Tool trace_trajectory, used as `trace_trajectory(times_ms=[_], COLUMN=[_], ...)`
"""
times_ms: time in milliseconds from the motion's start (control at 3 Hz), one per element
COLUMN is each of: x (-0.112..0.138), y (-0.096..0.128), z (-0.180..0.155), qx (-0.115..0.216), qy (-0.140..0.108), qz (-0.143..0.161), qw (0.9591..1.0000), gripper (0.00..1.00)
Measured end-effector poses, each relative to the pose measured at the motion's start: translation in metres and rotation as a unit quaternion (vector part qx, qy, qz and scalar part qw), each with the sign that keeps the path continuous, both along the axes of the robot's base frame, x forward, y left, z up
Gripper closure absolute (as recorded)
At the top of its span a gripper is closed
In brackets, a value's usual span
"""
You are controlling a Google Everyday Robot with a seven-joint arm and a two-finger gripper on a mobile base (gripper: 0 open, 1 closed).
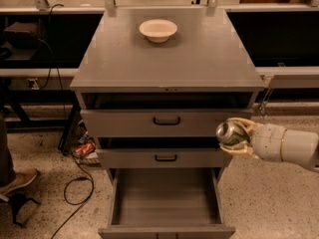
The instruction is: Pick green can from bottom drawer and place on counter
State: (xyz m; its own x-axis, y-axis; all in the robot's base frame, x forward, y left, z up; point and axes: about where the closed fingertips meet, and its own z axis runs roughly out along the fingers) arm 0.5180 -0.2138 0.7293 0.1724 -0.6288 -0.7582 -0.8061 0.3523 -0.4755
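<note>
My gripper (236, 136) comes in from the right edge on a white arm and is shut on the green can (230, 132). The can lies sideways in the pale fingers, its shiny silver end facing left. It hangs in the air at the right front corner of the cabinet, level with the two upper drawers. The bottom drawer (167, 222) is pulled out below and left of the can, and its grey floor is bare. The counter (199, 59) is the grey cabinet top above and left of the gripper.
A white bowl (158, 30) stands at the back middle of the counter. The two upper drawers (166, 121) with black handles are slightly open. Cables and a red wrapper (84, 148) lie on the floor at left. A person's shoe (17, 180) is at far left.
</note>
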Motion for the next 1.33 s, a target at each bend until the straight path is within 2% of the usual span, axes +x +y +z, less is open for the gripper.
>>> trace_trajectory(times_ms=[333, 667, 1000, 1333], x=[0.000, 0.004, 0.020, 0.039], y=[0.000, -0.014, -0.042, -0.047], z=[0.000, 0.023, 0.077, 0.105], qx=[0.000, -0.008, -0.050, -0.097], qy=[0.000, -0.016, -0.057, -0.068], qz=[0.000, 0.005, 0.019, 0.050], qw=[1.0000, 0.9998, 0.9969, 0.9917], gripper=[1.00, 1.00, 1.00, 1.00])
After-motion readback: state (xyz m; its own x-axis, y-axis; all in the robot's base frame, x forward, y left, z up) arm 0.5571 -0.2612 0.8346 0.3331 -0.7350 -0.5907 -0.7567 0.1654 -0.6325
